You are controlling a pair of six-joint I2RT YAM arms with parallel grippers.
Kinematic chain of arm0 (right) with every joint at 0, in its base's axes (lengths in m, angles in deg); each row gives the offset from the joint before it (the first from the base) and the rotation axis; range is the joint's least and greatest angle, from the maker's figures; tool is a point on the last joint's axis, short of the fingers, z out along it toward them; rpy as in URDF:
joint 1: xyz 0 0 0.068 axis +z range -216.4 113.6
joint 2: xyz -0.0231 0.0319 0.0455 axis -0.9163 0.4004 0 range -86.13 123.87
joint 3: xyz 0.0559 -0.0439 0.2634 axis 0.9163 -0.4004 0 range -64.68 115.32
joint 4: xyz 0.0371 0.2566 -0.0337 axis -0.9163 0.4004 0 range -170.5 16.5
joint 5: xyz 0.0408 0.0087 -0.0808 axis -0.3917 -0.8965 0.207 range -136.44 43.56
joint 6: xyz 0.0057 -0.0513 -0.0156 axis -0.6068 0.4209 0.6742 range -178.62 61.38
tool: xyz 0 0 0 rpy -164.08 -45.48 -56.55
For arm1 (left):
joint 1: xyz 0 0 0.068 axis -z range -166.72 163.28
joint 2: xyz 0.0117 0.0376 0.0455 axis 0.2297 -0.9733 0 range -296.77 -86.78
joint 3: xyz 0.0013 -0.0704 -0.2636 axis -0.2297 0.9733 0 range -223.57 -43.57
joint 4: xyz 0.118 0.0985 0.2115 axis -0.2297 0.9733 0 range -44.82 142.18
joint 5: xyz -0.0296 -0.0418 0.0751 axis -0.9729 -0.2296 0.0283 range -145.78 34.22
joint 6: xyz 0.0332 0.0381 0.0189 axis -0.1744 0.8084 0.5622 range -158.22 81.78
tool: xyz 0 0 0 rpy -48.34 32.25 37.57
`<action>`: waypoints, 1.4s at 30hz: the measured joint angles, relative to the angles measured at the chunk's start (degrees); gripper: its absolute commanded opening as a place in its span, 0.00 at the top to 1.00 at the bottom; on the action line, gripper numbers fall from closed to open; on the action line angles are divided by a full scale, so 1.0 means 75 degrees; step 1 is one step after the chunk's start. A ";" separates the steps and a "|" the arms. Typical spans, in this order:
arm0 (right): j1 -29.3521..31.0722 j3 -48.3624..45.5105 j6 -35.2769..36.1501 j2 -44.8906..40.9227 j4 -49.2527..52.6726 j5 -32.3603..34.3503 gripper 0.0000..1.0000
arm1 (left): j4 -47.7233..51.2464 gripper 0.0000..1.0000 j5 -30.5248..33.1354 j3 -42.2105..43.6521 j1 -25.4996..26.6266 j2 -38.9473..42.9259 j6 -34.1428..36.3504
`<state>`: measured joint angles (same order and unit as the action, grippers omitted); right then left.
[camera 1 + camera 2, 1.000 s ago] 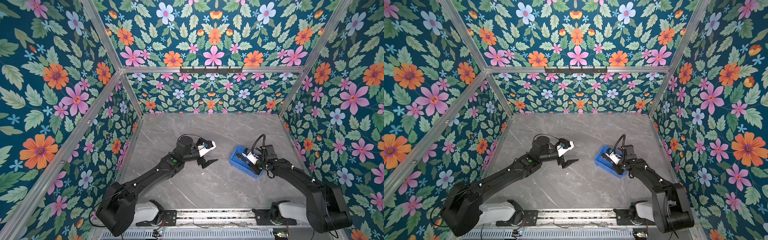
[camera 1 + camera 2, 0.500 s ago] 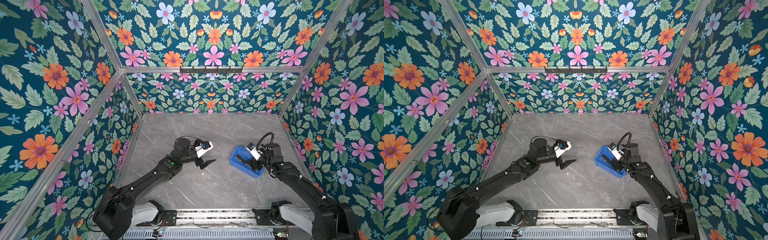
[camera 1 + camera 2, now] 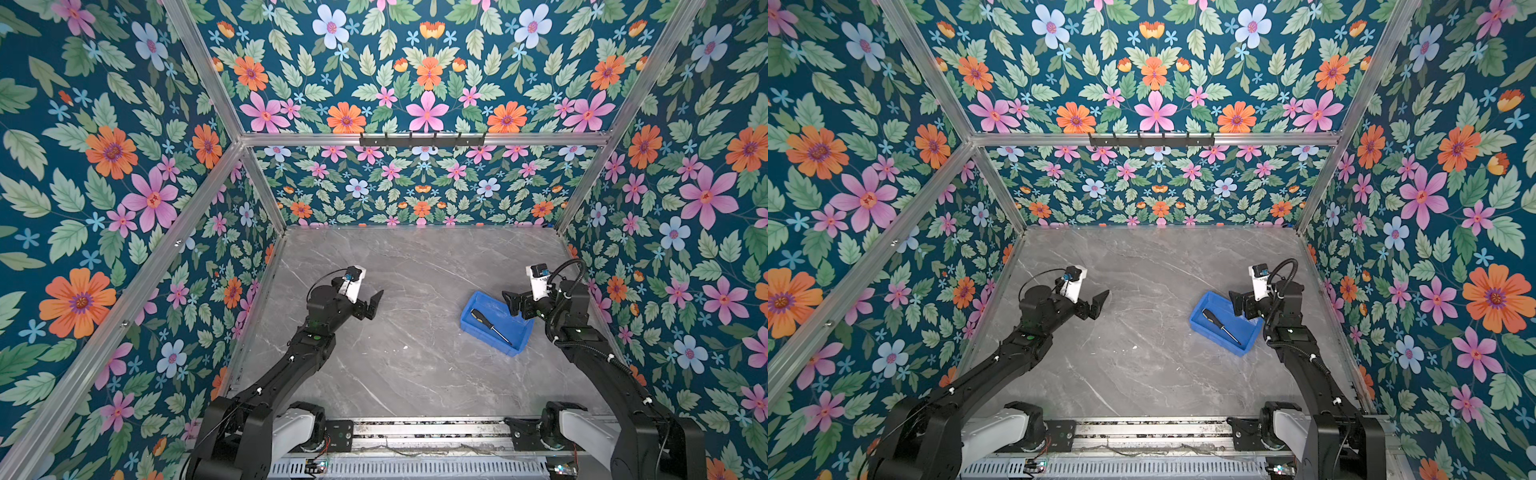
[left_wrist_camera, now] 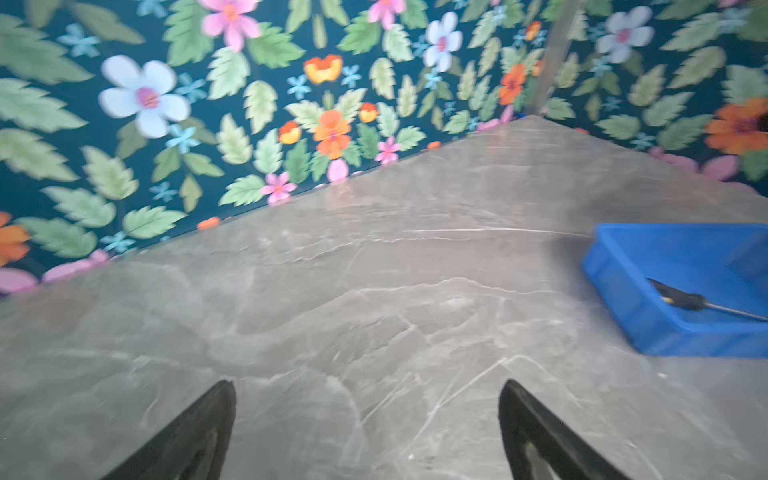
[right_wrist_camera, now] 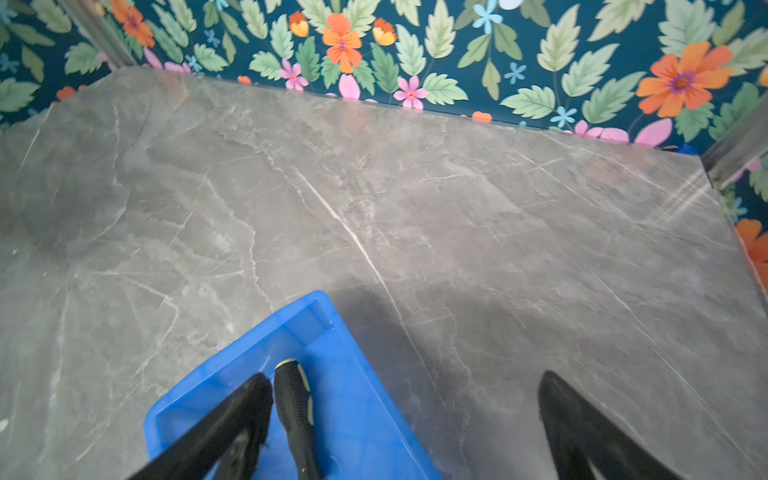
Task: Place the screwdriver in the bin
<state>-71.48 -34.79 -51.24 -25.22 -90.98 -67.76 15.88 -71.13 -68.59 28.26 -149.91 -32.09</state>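
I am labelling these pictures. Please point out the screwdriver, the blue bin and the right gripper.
screwdriver (image 3: 489, 325): a top view, on the handle near the shaft.
blue bin (image 3: 484, 338): a top view, on its near outer wall.
right gripper (image 5: 404, 377): right wrist view, midway between its open fingertips.

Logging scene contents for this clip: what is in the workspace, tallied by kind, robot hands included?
Screwdriver, black-and-yellow handle, lying in the bin: 1
Blue plastic bin: 1
Robot hands, left hand and right hand, both open and empty: 2
Total: 4
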 measured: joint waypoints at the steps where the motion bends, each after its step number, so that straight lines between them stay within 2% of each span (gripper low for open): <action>1: -0.0102 -0.0105 -0.0172 0.0047 -0.0201 -0.0006 0.01 | -0.0152 0.00 0.0329 0.0195 -0.0160 0.0096 -0.0020; 5: -0.0323 -0.0513 -0.0437 0.0294 -0.0985 0.0134 0.01 | -0.0892 0.00 0.1623 0.1183 -0.0868 0.0446 -0.0195; 9: -0.0391 -0.0676 -0.0507 0.0702 -0.1323 0.0356 0.01 | -0.1606 0.00 0.2133 0.1851 -0.1422 0.0163 -0.0376; 15: -0.0417 -0.0551 -0.0516 0.0842 -0.1440 0.0475 0.01 | -0.3142 0.00 0.2224 0.2025 -0.1699 -0.1218 -0.0361; 18: -0.0417 -0.0662 -0.0807 0.0868 -0.1617 0.0449 0.01 | -0.3812 0.00 0.2174 0.1944 -0.1827 -0.1970 -0.0361; 25: -0.0423 -0.1460 -0.1475 0.1349 -0.2838 0.0729 0.01 | -0.5415 0.00 0.1853 0.1504 -0.2151 -0.3756 -0.0784; 35: -0.0189 -0.1708 -0.1749 0.2786 -0.4622 0.1588 0.01 | -0.5479 0.00 0.1973 0.1201 -0.2183 -0.3905 -0.0938; 42: 0.0192 -0.1638 -0.1644 0.2850 -0.4916 0.2264 0.01 | -0.5525 0.00 0.2020 0.1207 -0.2177 -0.3914 -0.0959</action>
<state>-70.03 -47.07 -63.57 -3.85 -127.85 -50.77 -25.56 -55.98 -59.54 11.93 -179.26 -39.28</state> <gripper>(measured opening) 0.993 0.997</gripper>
